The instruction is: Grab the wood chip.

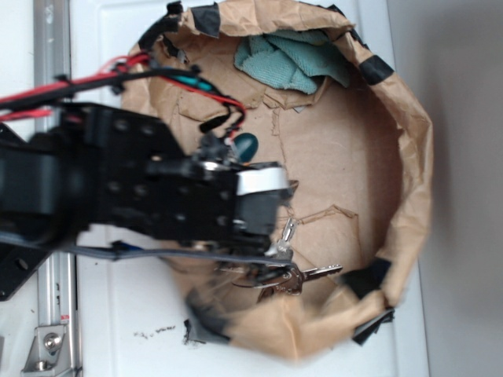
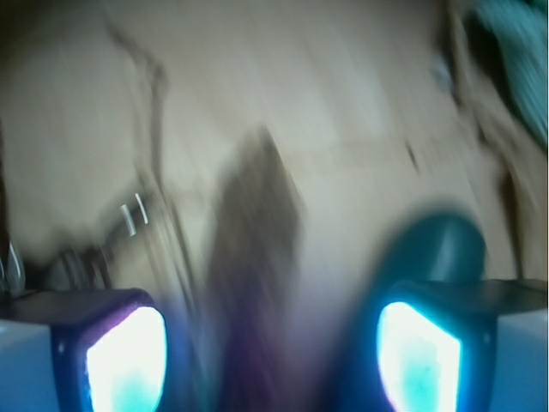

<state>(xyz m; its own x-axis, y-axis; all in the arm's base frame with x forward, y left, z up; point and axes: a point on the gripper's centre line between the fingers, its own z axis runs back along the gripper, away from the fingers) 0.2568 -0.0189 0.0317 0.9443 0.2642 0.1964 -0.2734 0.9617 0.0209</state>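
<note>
Gripper [image 2: 274, 352] is spread: wrist view shows both pads [image 2: 124, 356] well apart at the bottom edge, nothing pinched between them. Frame is heavily motion-blurred, so fine detail is unreliable.

Wood chip [image 2: 253, 232] lies flat on the brown paper floor, a dark brown elongated smear running up from between the pads toward mid-frame. Its near end sits in the gap between the fingers; I can't tell whether either pad touches it. Alignment looks roughly right, chip long axis running along the gap.

Teal oval case [image 2: 437, 245] is just beside the right-hand pad in the wrist view, near the chip but apart from it. In the exterior view it peeks out past the arm [image 1: 246, 144]. Keys [image 1: 291, 275] lie on the paper on the other side of the gripper, seen as a faint blur at the left of the wrist view. Teal cloth [image 1: 291, 59] is bunched at the far wall of the paper bin [image 1: 409, 157], well apart.

Chip itself is hidden under the arm in the exterior view.

Progress, my read: approach is done or nearly so, grasp not yet made. Left: finish descent, close on the chip, lift. Risk: clipping the case when closing.
</note>
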